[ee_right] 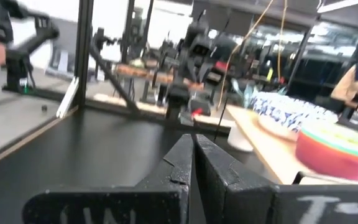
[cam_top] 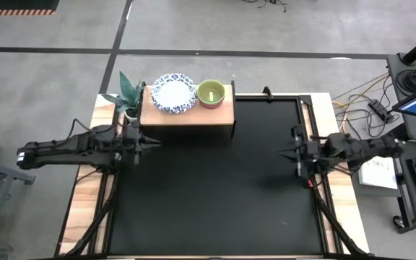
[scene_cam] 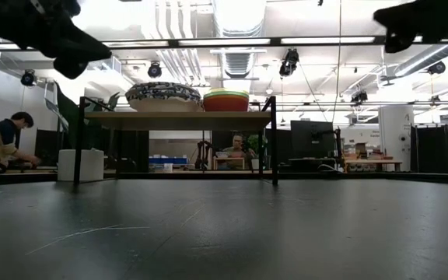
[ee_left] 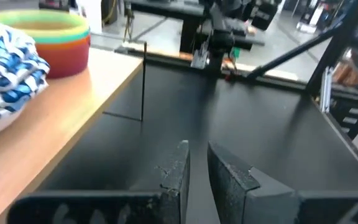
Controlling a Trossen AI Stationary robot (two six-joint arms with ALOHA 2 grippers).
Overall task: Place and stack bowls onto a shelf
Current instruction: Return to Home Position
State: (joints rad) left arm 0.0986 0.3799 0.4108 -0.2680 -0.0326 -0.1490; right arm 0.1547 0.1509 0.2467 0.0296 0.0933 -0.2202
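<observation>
The light-wood shelf (cam_top: 186,115) stands at the far edge of the black mat. On it rest a stack of white bowls with blue patterned rims (cam_top: 172,94) and, to their right, a stack of small plain bowls with the yellow-green one on top (cam_top: 211,93). The low view shows the patterned stack (scene_cam: 163,96) and the coloured stack (scene_cam: 225,100) side by side on the plank. My left gripper (cam_top: 150,142) hovers over the mat just near of the shelf's left end, with a narrow gap between its fingers (ee_left: 197,163). My right gripper (cam_top: 286,152) hovers at the mat's right side, shut (ee_right: 193,144). Neither holds anything.
A potted plant (cam_top: 128,94) stands beside the shelf's left end. The black mat (cam_top: 215,195) spreads bare between the arms and toward the near edge. A thin strip at the shelf's right end (cam_top: 226,112) is bare wood. People sit in the room beyond the table (scene_cam: 6,140).
</observation>
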